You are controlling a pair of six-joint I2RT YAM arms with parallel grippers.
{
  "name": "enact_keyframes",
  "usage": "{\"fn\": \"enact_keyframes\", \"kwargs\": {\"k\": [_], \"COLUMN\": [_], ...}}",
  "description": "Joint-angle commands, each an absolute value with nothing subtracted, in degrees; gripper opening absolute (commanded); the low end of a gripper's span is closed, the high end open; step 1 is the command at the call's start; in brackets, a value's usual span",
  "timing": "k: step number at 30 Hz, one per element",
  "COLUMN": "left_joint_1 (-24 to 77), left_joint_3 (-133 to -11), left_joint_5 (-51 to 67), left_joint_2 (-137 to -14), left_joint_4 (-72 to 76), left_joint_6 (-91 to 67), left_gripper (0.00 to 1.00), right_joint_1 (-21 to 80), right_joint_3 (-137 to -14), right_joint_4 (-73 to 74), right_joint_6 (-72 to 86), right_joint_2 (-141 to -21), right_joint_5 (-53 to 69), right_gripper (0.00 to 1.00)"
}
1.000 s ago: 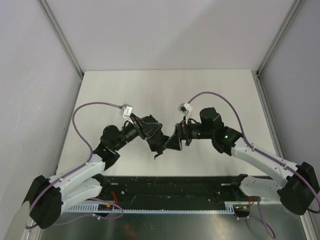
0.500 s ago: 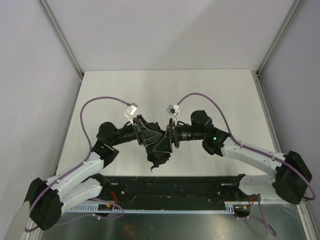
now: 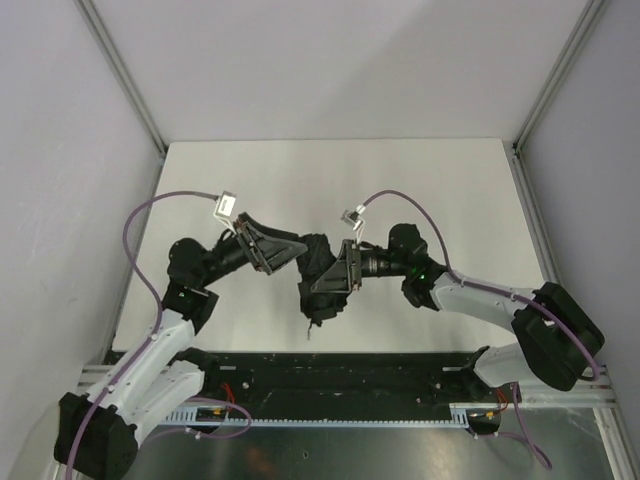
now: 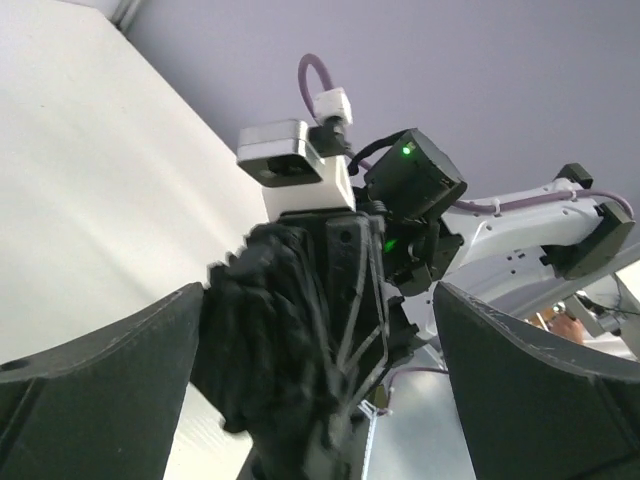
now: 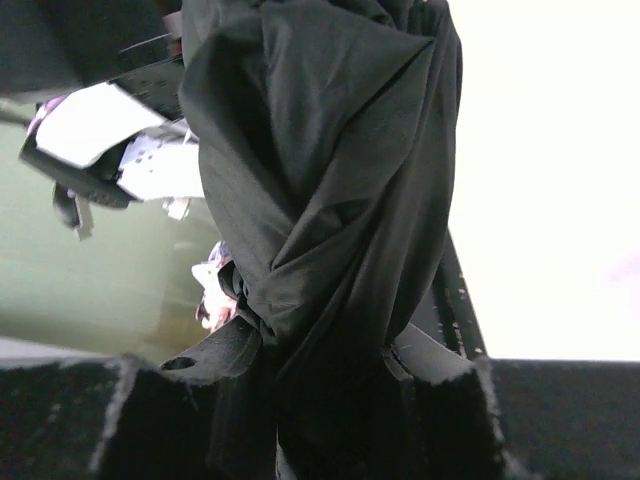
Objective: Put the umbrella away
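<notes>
The umbrella [image 3: 318,268] hangs at frame centre above the worktop [image 3: 300,180]. It is a crumpled matte black bundle, its fabric twisted into folds, with thin ribs showing. The right gripper [image 5: 310,385] has its fingers [image 5: 440,398] clamped on the fabric. The left gripper [image 4: 320,290] has its fingers [image 4: 100,370] spread wide either side, seemingly gripping nothing.
</notes>
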State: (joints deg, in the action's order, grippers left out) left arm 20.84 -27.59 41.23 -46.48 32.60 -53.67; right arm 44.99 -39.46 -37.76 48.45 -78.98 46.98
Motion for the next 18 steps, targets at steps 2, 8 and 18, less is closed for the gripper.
{"fn": "enact_keyframes", "kwargs": {"k": [2,8,18], "left_joint_1": [20.50,23.68,26.36], "left_joint_3": [-37.44,-43.93,-46.42], "left_joint_5": [38.28,29.97,31.51], "left_joint_2": [-44.87,-47.04,-49.25], "left_joint_4": [15.83,2.22,1.45], "left_joint_6": [-41.29,-31.49,-32.45], "left_gripper": [0.99,0.99,0.99], "right_joint_1": [36.49,20.86,-2.30], "right_joint_3": [-38.87,-39.00,-59.06], "right_joint_4": [-39.82,-33.86,-25.94], "right_joint_6": [51.79,50.24,43.99], "right_joint_2": [-79.06,-81.16,-104.74], "right_joint_5": [48.77,47.82,41.20], "right_gripper": [0.00,0.04,0.09]}}
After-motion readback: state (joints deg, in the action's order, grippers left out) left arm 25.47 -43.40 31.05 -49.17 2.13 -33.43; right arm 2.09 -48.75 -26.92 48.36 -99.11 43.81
